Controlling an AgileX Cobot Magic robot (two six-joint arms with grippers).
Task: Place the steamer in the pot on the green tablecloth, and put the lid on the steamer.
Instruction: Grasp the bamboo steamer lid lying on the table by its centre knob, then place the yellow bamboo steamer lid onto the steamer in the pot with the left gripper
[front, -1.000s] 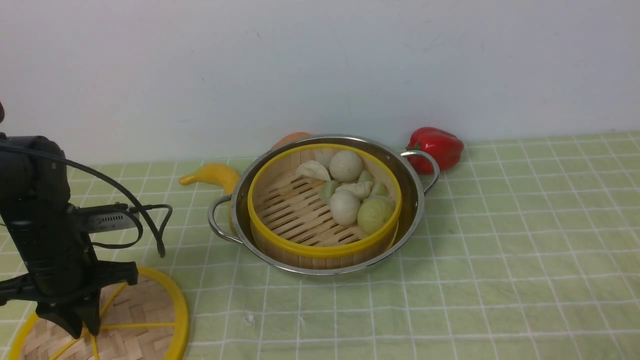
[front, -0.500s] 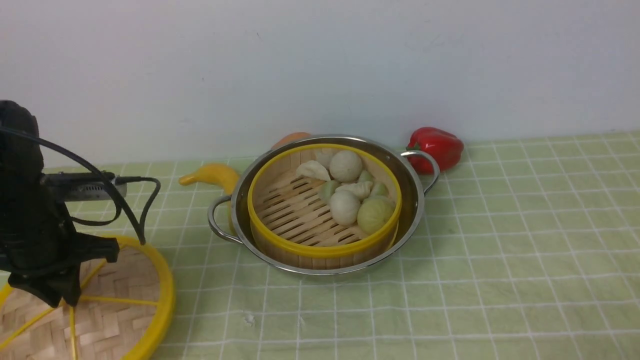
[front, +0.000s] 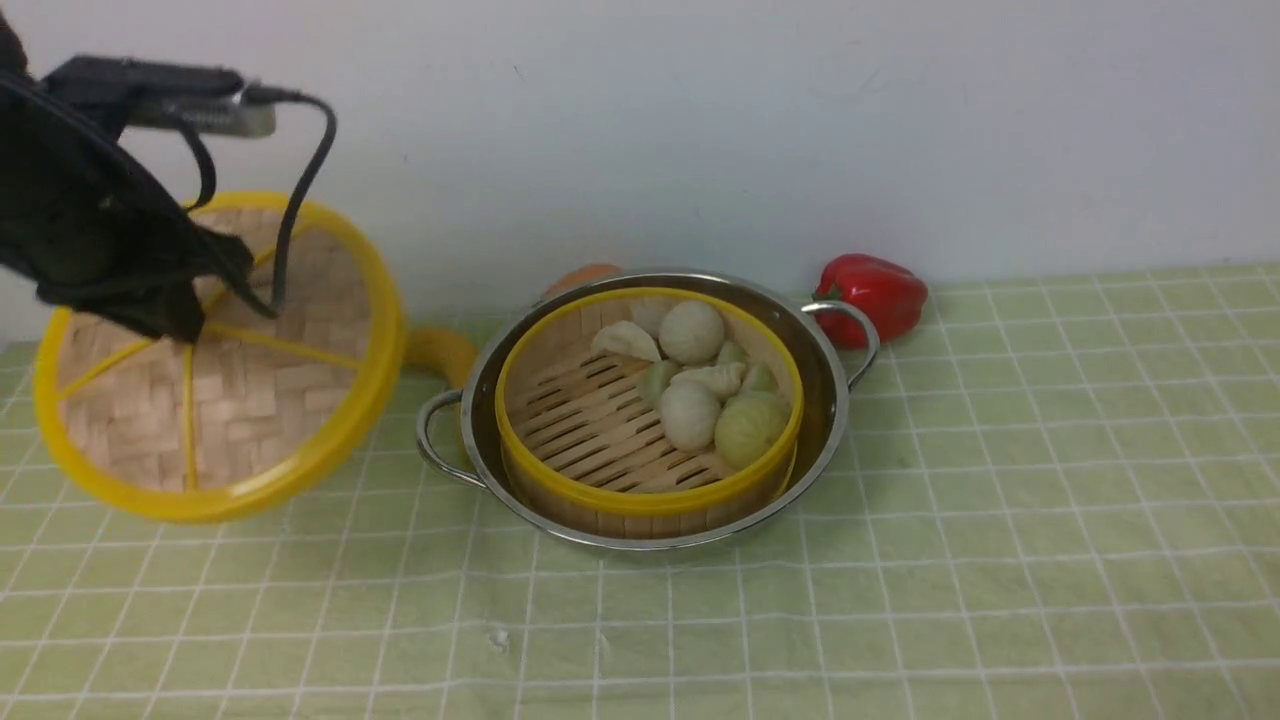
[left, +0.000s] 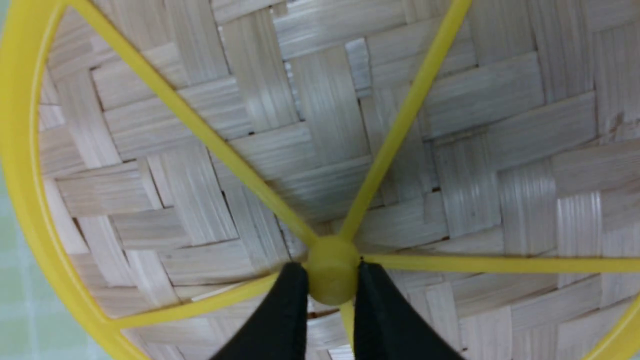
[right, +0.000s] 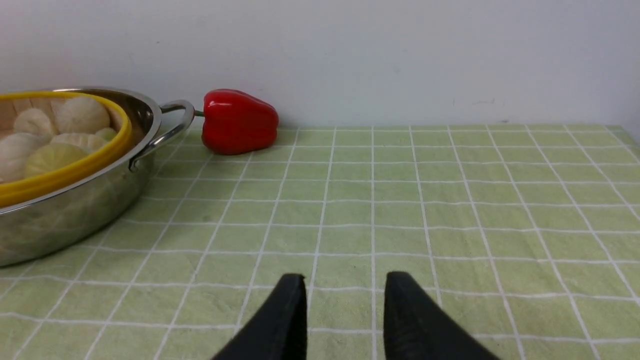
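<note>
The left gripper is clenched on the yellow hub of the flat woven-bamboo lid, holding it tilted in the air left of the shiny steel pot. The yellow-rimmed bamboo steamer of dumplings sits inside that pot on the pale green tablecloth. The right gripper has its fingers parted over the cloth, grasping nothing.

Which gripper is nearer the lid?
Left. The left gripper clamps the lid at its hub; the right gripper is over the green tablecloth, beyond the pot.
</note>
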